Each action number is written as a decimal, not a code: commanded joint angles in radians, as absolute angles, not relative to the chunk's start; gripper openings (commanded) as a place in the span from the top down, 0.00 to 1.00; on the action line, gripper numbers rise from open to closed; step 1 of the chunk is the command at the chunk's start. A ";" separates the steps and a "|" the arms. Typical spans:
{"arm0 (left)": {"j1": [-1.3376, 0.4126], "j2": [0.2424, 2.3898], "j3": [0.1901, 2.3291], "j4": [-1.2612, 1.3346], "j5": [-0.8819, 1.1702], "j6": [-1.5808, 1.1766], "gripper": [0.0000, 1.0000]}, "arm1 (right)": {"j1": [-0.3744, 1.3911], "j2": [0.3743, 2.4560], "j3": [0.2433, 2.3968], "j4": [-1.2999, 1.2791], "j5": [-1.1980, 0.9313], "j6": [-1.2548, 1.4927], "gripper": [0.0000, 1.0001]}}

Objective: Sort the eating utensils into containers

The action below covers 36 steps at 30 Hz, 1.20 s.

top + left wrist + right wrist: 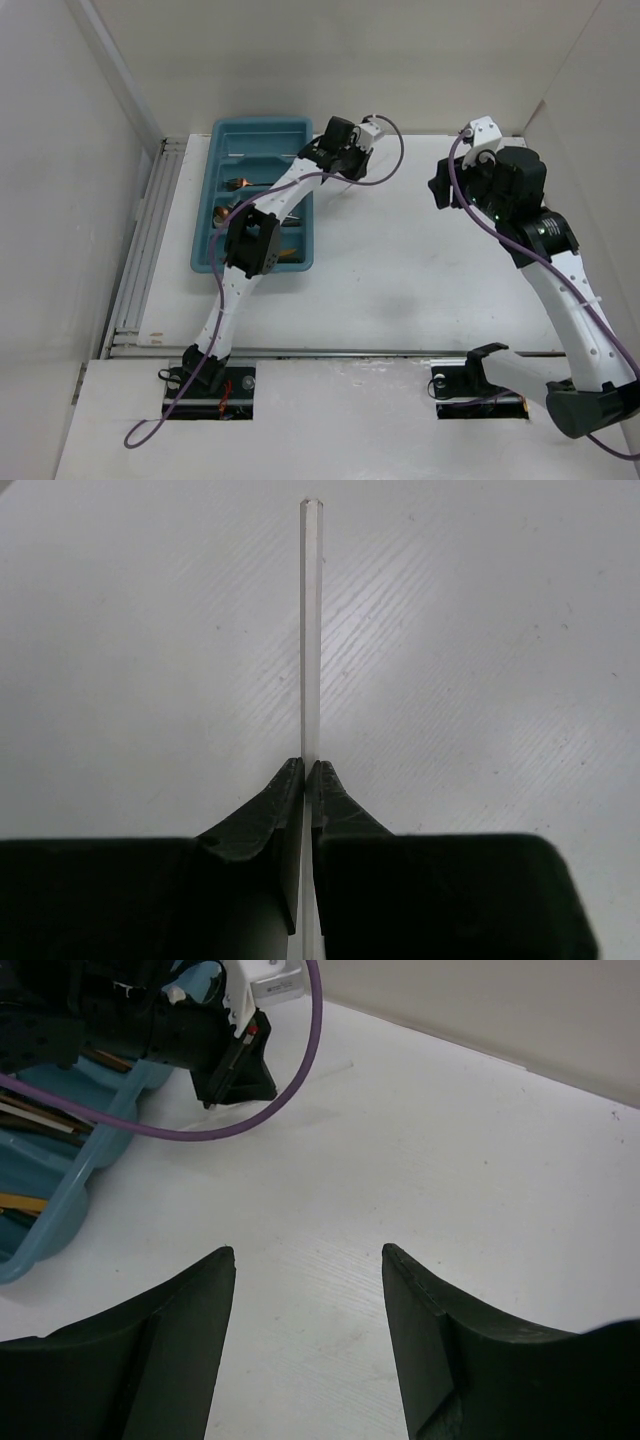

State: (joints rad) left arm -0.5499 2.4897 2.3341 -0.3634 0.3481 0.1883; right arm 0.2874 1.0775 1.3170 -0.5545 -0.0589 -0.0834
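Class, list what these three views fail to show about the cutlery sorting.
- Top view: the left arm covers part of the tray; the utensils inside are too small to name.
- Left wrist view: the silver chopstick in the left end effector is cut off by the bottom edge.
- Right wrist view: the tray is cut off by the left edge.

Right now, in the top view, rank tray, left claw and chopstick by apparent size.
1. Tray.
2. Left claw, shut on the chopstick.
3. Chopstick, barely a faint sliver there.
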 commanded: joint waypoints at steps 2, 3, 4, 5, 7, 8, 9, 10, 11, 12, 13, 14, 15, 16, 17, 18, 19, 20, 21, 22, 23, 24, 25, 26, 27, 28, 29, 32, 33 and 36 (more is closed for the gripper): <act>-0.554 2.387 2.394 -0.278 0.324 0.305 1.00 | 0.281 1.046 1.310 -0.495 -0.067 -0.094 0.34; -0.554 2.375 2.395 -0.264 0.315 0.331 1.00 | 0.281 1.046 1.310 -0.486 -0.067 -0.094 0.34; -0.545 2.358 2.395 -0.229 0.314 0.357 1.00 | 0.281 1.046 1.310 -0.486 -0.067 -0.094 0.34; -0.545 2.349 2.395 -0.209 0.289 0.382 1.00 | 0.281 1.046 1.310 -0.474 -0.080 -0.094 0.34; -0.506 2.320 2.395 -0.146 0.270 0.449 1.00 | 0.281 1.066 1.310 -0.460 -0.089 -0.094 0.34; -0.494 2.309 2.385 -0.128 0.261 0.474 1.00 | 0.281 1.066 1.310 -0.460 -0.098 -0.094 0.34; -0.483 2.300 2.385 -0.112 0.246 0.501 1.00 | 0.281 1.077 1.310 -0.450 -0.110 -0.084 0.34; -0.473 2.289 2.373 -0.097 0.245 0.562 1.00 | 0.281 1.077 1.310 -0.437 -0.110 -0.084 0.34; -0.451 2.269 2.361 -0.069 0.245 0.589 1.00 | 0.281 1.087 1.310 -0.437 -0.120 -0.084 0.34; -0.439 2.269 2.361 -0.055 0.245 0.615 1.00 | 0.281 1.100 1.310 -0.425 -0.120 -0.075 0.34; -0.428 2.254 2.347 -0.045 0.245 0.639 1.00 | 0.281 1.100 1.319 -0.413 -0.132 -0.075 0.34; -0.404 2.253 2.335 -0.035 0.245 0.697 1.00 | 0.281 1.112 1.319 -0.413 -0.132 -0.075 0.34; -0.391 2.244 2.335 -0.022 0.245 0.728 1.00 | 0.281 1.127 1.319 -0.399 -0.141 -0.066 0.34; -0.377 2.244 2.321 -0.021 0.259 0.759 1.00 | 0.281 1.137 1.319 -0.399 -0.150 -0.066 0.34; -0.361 2.244 2.309 -0.011 0.277 0.784 1.00 | 0.281 1.146 1.331 -0.390 -0.150 -0.066 0.34; -0.323 2.244 2.280 0.007 0.296 0.805 1.00 | 0.281 1.167 1.345 -0.390 -0.150 -0.057 0.34; -0.301 2.244 2.263 0.018 0.352 0.851 1.00 | 0.281 1.180 1.354 -0.390 -0.159 -0.057 0.34; -0.279 2.244 2.244 0.031 0.382 0.874 1.00 | 0.281 1.192 1.374 -0.390 -0.160 -0.057 0.34; -0.243 2.255 2.220 0.041 0.409 0.900 1.00 | 0.281 1.218 1.387 -0.390 -0.160 -0.057 0.34; -0.226 2.272 2.220 0.051 0.434 0.926 1.00 | 0.281 1.233 1.400 -0.390 -0.160 -0.057 0.34; -0.209 2.284 2.220 0.060 0.472 0.943 1.00 | 0.281 1.247 1.426 -0.390 -0.170 -0.057 0.34; -0.195 2.308 2.220 0.060 0.495 0.954 1.00 | 0.281 1.264 1.442 -0.399 -0.170 -0.057 0.35; -0.167 2.318 2.220 0.060 0.524 0.963 1.00 | 0.281 1.294 1.457 -0.399 -0.181 -0.048 0.35; -0.157 2.318 2.220 0.060 0.587 0.963 1.00 | 0.281 1.310 1.474 -0.411 -0.181 -0.048 0.35; -0.146 2.328 2.211 0.060 0.618 0.985 1.00 | 0.281 1.324 1.505 -0.423 -0.181 -0.048 0.37; -0.128 2.329 2.176 0.070 0.649 1.002 1.00 | 0.281 1.347 1.517 -0.423 -0.181 -0.048 0.37; -0.127 2.329 2.149 0.084 0.679 1.020 1.00 | 0.281 1.356 1.526 -0.423 -0.181 -0.037 0.37; -0.114 2.318 2.053 0.107 0.716 1.074 1.00 | 0.281 1.380 1.552 -0.423 -0.181 -0.026 0.37; -0.104 2.309 2.040 0.107 0.729 1.086 1.00 | 0.281 1.381 1.552 -0.423 -0.181 -0.026 0.37; -0.104 2.309 2.010 0.068 0.729 1.127 1.00 | 0.281 1.390 1.563 -0.423 -0.181 -0.017 0.37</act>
State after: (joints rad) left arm -0.0940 2.3440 2.0251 0.0376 0.6399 1.0527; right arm 0.2874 1.3983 1.5116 -0.4591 -0.1658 -0.0422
